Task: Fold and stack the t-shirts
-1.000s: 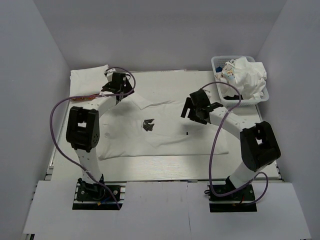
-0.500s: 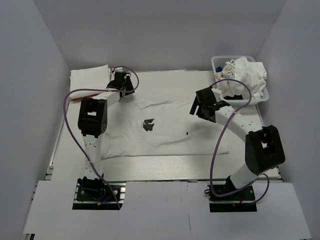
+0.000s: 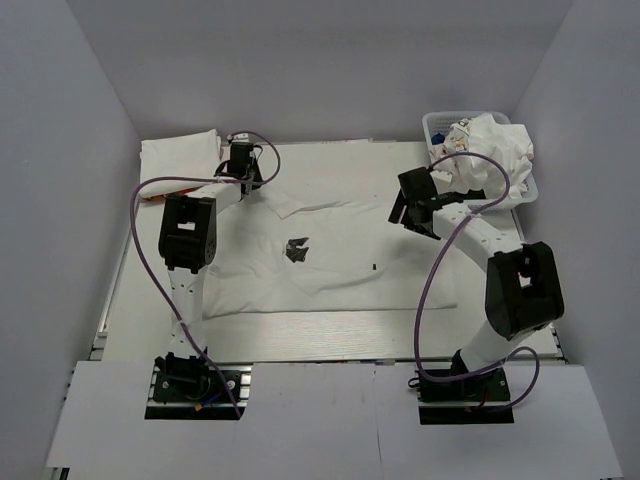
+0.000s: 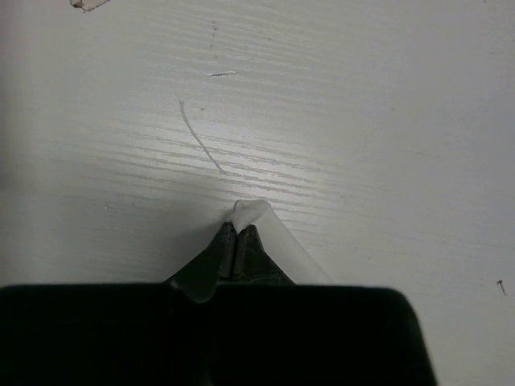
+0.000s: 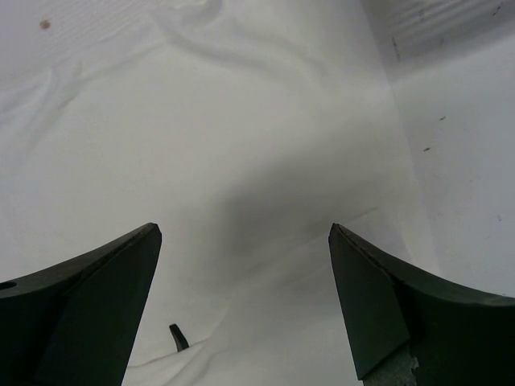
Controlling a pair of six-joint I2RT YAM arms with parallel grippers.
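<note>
One printed white t-shirt (image 3: 330, 260) lying flat mid way across the table (image 3: 330, 335) | left gripper (image 4: 237, 232) fingers squeezed together on a little corner of it | right gripper (image 5: 244, 233) fingers spread wide, hovering over its cloth | crumpled white shirts (image 3: 495, 150) piled in basket (image 3: 432, 124) far right | folded white shirt (image 3: 178, 152) far-left corner

Soft, even overhead light keeps the tabletop (image 3: 330, 335) bright, with faint shadows. A glare band crosses the left wrist view. In the right wrist view the near fingers (image 5: 80, 297) are dark and soft-edged.
</note>
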